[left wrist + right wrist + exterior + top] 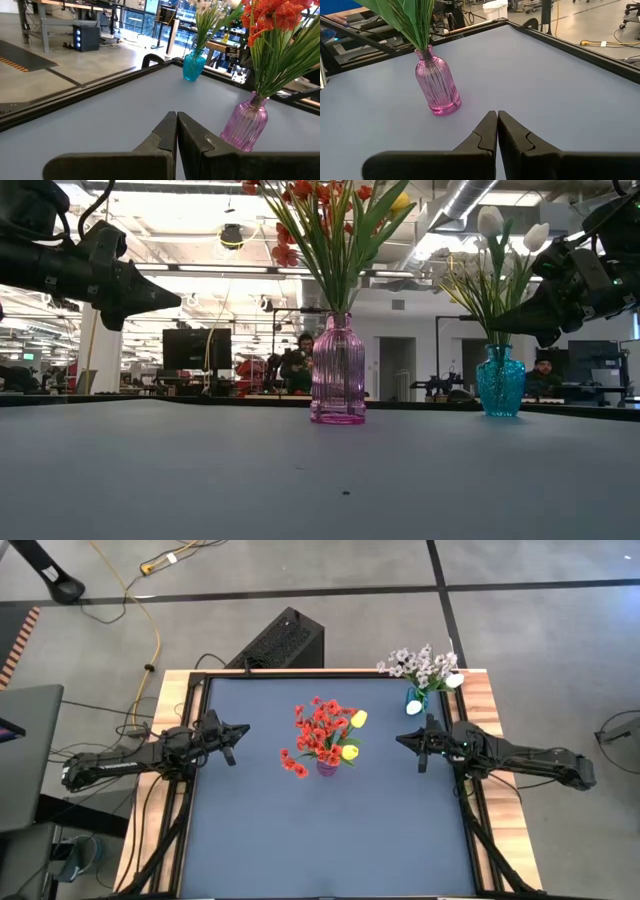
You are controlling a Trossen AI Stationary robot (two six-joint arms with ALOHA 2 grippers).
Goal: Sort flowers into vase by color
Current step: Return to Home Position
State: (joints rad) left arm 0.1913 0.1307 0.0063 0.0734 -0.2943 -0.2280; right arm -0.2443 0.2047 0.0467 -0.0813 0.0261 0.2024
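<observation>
— What did it look like from above?

— A pink vase [327, 768] stood mid-table [300, 830], packed with red blossoms [320, 730] and two yellow tulips [358, 719] on its right side. A blue vase [415, 700] sat at the far right corner, holding white flowers [420, 665]: tulips and sprays of tiny pale blossoms. The left gripper [243, 730] hung over the table's left part and the right gripper [401, 739] over its right part. Their tips pointed inward, with the pink vase between them and well apart from both. The blue vase was near the right gripper, a little beyond it, not touching.

— And from table height?

— The pink vase [338, 370] was ribbed glass, upright, with green stems fanning out of its neck. The blue vase [500, 382] stood to its right and farther back, its white flowers [490, 220] at the top. Both grippers hung in the air, clear of the tabletop. The left gripper [175, 298] was well off from either vase. The right gripper [500, 323] showed across the blue vase's stems from that angle.

— Could you see the fingers?

— From the left wrist, yes. The left gripper [176, 117] had its fingers pressed together, nothing between them. The pink vase [245, 127] stood ahead of it, and the blue vase [194, 66] lay farther off at the corner.

— And the right wrist?

— Much the same. The right gripper [497, 116] was closed and empty, with the pink vase [437, 87] ahead and apart. Only green stems showed above its neck.
</observation>
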